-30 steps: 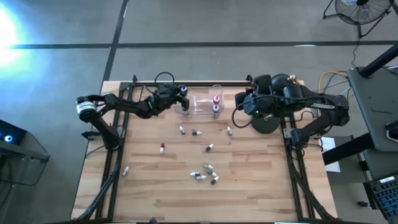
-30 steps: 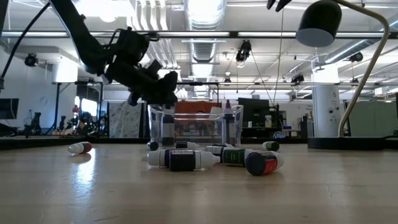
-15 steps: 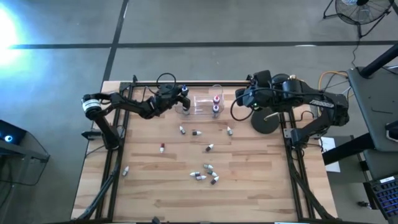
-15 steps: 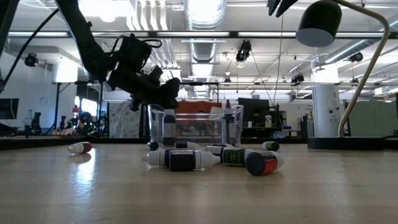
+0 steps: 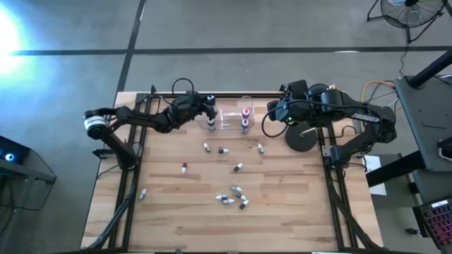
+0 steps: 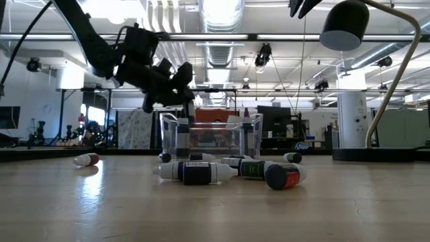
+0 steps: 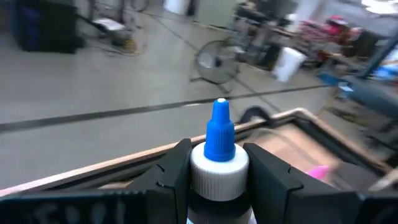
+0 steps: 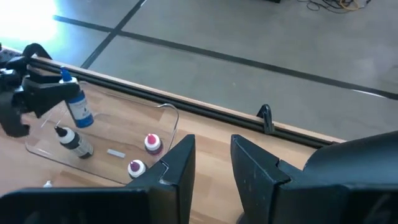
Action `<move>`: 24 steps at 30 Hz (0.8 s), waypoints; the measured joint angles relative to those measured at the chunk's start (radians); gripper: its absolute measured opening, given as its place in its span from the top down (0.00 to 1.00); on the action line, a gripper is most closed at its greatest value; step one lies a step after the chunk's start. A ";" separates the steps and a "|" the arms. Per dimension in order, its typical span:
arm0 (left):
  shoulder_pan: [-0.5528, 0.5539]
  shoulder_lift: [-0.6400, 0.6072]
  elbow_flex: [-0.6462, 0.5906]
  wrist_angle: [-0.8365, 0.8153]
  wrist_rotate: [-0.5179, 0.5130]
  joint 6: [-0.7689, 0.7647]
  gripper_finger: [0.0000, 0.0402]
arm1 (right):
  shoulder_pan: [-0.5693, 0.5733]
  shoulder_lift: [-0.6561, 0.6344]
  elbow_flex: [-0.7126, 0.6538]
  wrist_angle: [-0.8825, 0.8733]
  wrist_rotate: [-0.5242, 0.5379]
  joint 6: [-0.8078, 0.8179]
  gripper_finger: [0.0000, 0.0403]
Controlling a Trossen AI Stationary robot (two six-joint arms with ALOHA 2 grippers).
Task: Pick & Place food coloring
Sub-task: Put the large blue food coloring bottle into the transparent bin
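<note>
High view: my left fingers (image 5: pixel 210 108) grip a blue-capped bottle (image 7: pixel 217 163) above the box (image 5: pixel 234 118), upper centre. My right fingers (image 8: pixel 211 163) hang right of it, gapped, empty.

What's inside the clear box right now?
The clear box holds one pink-capped, one purple-capped and one dark-capped bottle, all upright. The left gripper holds a blue-capped bottle over it.

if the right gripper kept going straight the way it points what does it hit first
Probably the bare table or the black rail at its back edge, right of the clear plastic box. The empty right gripper points that way; depth is hard to judge.
</note>
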 joint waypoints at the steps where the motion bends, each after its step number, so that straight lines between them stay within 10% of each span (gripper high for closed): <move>1: -0.005 -0.005 0.006 -0.001 0.036 -0.001 0.74 | 0.000 0.000 0.000 0.000 0.000 0.000 0.77; 8: -0.111 0.031 0.101 -0.011 0.239 0.171 0.74 | -0.011 0.000 -0.006 -0.001 0.000 -0.008 0.77; 24: -0.221 0.227 0.218 -0.061 0.040 0.151 0.74 | -0.012 0.000 -0.027 -0.003 -0.018 -0.021 0.79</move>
